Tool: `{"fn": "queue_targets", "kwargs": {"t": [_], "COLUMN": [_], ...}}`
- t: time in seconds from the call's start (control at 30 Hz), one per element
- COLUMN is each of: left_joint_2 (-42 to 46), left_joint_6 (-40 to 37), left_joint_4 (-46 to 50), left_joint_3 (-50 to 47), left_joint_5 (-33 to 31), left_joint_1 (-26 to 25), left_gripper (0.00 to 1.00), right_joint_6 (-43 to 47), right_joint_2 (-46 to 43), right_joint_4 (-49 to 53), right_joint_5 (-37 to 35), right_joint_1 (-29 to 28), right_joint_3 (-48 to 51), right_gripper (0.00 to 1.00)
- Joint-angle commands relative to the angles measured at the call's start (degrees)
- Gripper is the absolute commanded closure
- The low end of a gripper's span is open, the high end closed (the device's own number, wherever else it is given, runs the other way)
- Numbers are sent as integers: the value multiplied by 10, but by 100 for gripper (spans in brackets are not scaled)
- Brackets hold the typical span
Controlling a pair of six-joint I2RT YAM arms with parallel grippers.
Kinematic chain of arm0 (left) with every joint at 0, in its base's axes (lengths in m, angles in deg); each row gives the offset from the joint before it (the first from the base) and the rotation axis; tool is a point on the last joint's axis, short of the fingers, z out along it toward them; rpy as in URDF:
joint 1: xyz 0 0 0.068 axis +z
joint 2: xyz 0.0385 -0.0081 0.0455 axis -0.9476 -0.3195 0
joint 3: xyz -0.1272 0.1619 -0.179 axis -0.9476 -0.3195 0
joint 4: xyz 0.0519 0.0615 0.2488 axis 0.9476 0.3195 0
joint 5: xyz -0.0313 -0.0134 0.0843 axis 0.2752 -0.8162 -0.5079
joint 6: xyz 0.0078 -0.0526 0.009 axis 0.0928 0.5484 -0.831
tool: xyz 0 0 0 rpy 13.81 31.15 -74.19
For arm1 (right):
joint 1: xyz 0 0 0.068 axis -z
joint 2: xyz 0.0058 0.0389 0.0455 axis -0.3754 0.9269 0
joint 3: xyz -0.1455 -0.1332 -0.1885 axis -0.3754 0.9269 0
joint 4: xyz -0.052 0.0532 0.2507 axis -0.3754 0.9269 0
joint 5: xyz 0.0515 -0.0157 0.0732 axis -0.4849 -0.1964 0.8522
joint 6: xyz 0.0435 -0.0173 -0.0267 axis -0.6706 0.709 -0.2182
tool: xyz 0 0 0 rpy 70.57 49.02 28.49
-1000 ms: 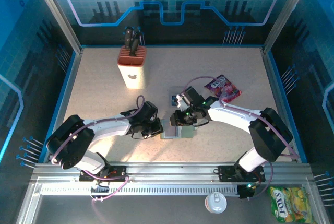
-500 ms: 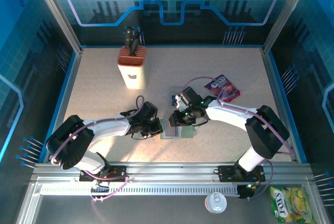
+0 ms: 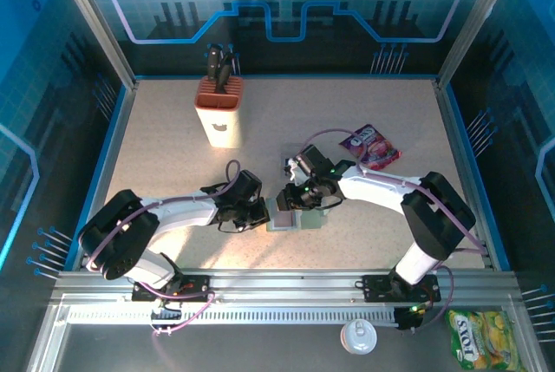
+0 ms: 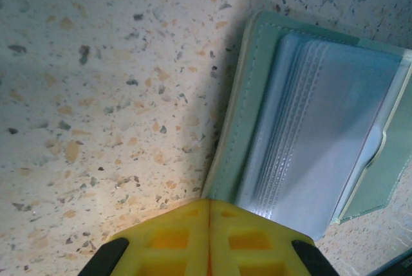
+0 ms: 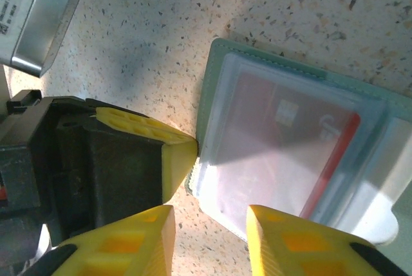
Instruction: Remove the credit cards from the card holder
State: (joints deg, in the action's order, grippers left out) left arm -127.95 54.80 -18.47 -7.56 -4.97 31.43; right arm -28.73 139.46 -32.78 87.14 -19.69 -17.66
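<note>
Pressing the left gripper (image 4: 209,210), yellow fingers closed together, against the left edge of the flat grey-green bifold card holder (image 4: 252,115), open on the speckled tabletop (image 3: 173,151) near the arm bases. Poised over its clear sleeve with the right gripper (image 5: 209,219), fingers narrowly parted. Under that plastic, a thin reddish rectangular credit card (image 5: 290,131). Farther back, seemingly a second silver-blue card (image 5: 38,12) lying loose, then a purple snack packet (image 3: 371,146) and tan knife block (image 3: 218,114).

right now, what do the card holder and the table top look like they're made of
The card holder is matte grey-green with a stitched seam along its edge, so likely leather or faux leather. Its inner sleeves look like clear glossy plastic, ribbed. The table top is beige with dark and orange flecks, perhaps stone-look laminate or terrazzo.
</note>
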Motion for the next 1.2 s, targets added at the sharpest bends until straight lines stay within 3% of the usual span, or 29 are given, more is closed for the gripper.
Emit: {"fn": "queue_targets", "kwargs": {"t": [0.0, 1.17], "left_joint_2": [-11, -11], "left_joint_6": [3, -1], "left_joint_4": [8, 15], "left_joint_3": [-11, -6], "left_joint_5": [-2, -4], "left_joint_1": [-4, -5], "left_gripper": [92, 92], "right_joint_6": [-14, -11], "right_joint_2": [17, 57], "right_joint_4": [-16, -4], "right_joint_5": [19, -1], "right_joint_1": [-7, -7], "right_joint_3": [-6, 11], "right_gripper": [62, 61]}}
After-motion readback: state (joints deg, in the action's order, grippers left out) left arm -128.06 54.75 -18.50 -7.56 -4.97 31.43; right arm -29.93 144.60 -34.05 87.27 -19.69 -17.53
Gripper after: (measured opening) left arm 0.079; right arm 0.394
